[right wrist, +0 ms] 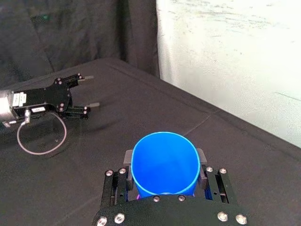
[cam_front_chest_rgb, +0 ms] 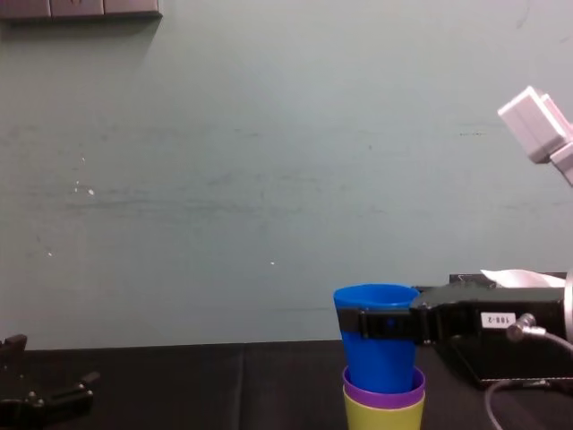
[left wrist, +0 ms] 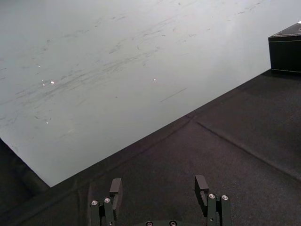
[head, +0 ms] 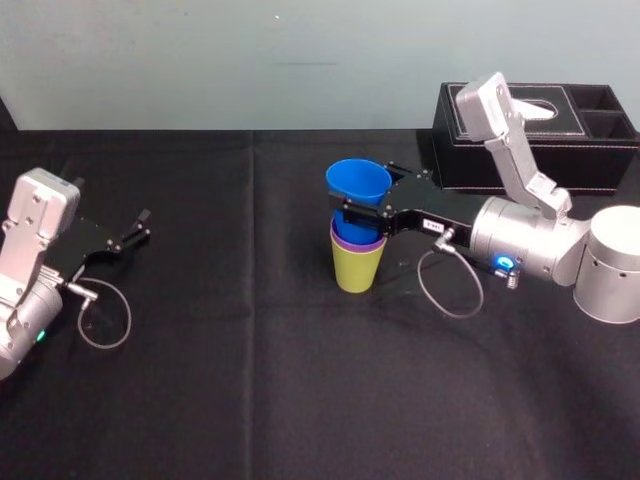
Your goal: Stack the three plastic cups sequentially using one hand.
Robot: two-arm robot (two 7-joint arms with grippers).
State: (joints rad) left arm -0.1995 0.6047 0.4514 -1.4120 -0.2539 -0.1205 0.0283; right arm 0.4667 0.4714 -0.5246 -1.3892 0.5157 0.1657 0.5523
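Now, mid-table: the right gripper [head: 366, 196] reaches in from the robot's right and is clamped on the blue cup [head: 358, 180], one flat jaw on each side of the cup wall, just below the rim. In the chest view the gripper [cam_front_chest_rgb: 380, 324] crosses the blue cup [cam_front_chest_rgb: 378, 360] as a dark band near its top.

The blue cup's base sits inside the rim of the purple cup [cam_front_chest_rgb: 383, 391]. The purple cup is nested deep in the yellow-green cup [cam_front_chest_rgb: 383, 415], with only a purple lip showing. Most of the blue cup stands above that lip. Cannot tell if it is fully seated.

The yellow-green cup stands upright on the black tablecloth [head: 300, 380]. A black tissue box [head: 560, 140] sits behind the right arm, at the wall.

The left gripper [head: 143, 226] is parked far to the robot's left, low over the cloth, jaws spread wide, holding nothing and well apart from the cups.
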